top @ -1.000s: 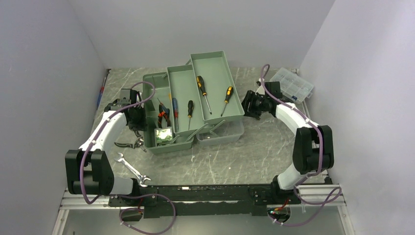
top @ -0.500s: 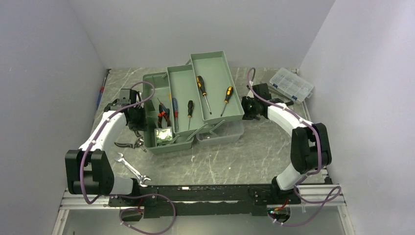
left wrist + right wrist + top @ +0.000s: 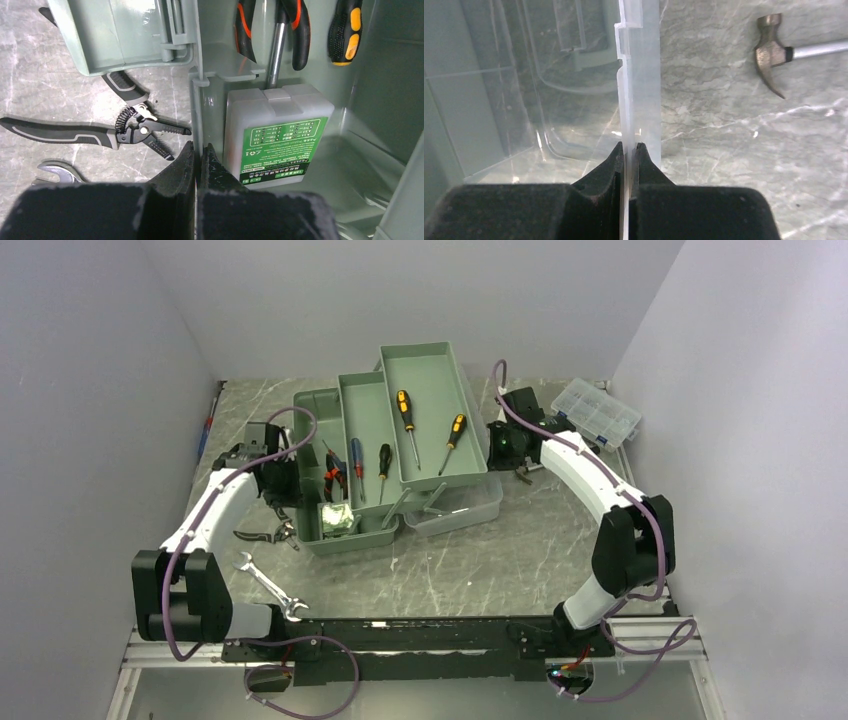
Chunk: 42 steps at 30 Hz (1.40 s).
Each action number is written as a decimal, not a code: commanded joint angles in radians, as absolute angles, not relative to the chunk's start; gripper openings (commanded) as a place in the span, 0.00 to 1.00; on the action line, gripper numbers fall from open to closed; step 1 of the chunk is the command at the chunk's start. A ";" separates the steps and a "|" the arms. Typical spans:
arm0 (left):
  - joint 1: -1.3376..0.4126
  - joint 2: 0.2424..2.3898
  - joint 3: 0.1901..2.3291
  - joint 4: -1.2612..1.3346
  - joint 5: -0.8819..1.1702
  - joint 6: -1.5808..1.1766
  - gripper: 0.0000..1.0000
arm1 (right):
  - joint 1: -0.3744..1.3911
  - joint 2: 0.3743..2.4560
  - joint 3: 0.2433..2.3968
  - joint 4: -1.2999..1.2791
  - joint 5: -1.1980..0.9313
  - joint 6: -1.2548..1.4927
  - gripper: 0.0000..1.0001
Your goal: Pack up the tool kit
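The sage-green tool kit box (image 3: 318, 410) stands open mid-table, its fold-out trays (image 3: 430, 370) holding screwdrivers (image 3: 405, 410) and its bottom red-handled pliers (image 3: 333, 475). A white box with a green label (image 3: 277, 132) lies in the bottom. My left gripper (image 3: 198, 150) is shut on the box's left wall (image 3: 196, 100), seen from above at the box's left side (image 3: 292, 502). My right gripper (image 3: 629, 147) is shut on the rim of the translucent lid (image 3: 639, 75), beside the upper tray's right end (image 3: 495, 445).
Black snips (image 3: 265, 533) and a wrench (image 3: 268, 585) lie on the table left of the box. A hammer (image 3: 774, 52) lies right of the lid. A small clear organizer (image 3: 597, 412) sits at the back right. Long tools (image 3: 208, 425) rest by the left wall.
My right gripper moved in to the lid's rim and closed on it. The upper tray shifted left and back. The left arm kept still.
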State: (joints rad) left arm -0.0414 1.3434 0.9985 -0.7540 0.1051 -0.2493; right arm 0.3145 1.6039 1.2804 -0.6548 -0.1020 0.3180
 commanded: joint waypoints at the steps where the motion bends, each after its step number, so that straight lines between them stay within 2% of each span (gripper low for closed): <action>1: -0.101 1.291 1.002 -0.710 0.224 -0.266 0.00 | 0.365 1.518 1.459 -0.716 0.030 0.305 0.00; 16: -0.310 1.376 0.996 -0.545 0.256 -0.430 0.00 | 0.665 1.695 1.888 -1.113 0.724 0.262 0.00; 23: -0.425 1.463 1.084 -0.500 0.248 -0.495 0.00 | 0.796 1.853 2.153 -1.295 0.922 0.265 0.00; 25: -0.447 1.488 1.103 -0.484 0.249 -0.513 0.00 | 0.841 1.903 2.238 -1.320 0.955 0.255 0.04; 32: -0.472 1.521 1.125 -0.462 0.252 -0.537 0.00 | 0.947 1.992 2.387 -1.313 0.811 0.245 0.18; 40: -0.466 1.512 1.111 -0.464 0.238 -0.552 0.00 | 0.975 1.888 2.212 -1.030 0.371 0.305 0.18; 42: -0.457 1.506 1.100 -0.457 0.245 -0.558 0.00 | 0.974 1.865 2.156 -0.959 0.256 0.319 0.21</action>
State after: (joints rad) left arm -0.4007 1.4925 1.0950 -0.6380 0.0120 -0.5446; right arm 0.9661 1.8946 2.2623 -1.1492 0.6655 0.2337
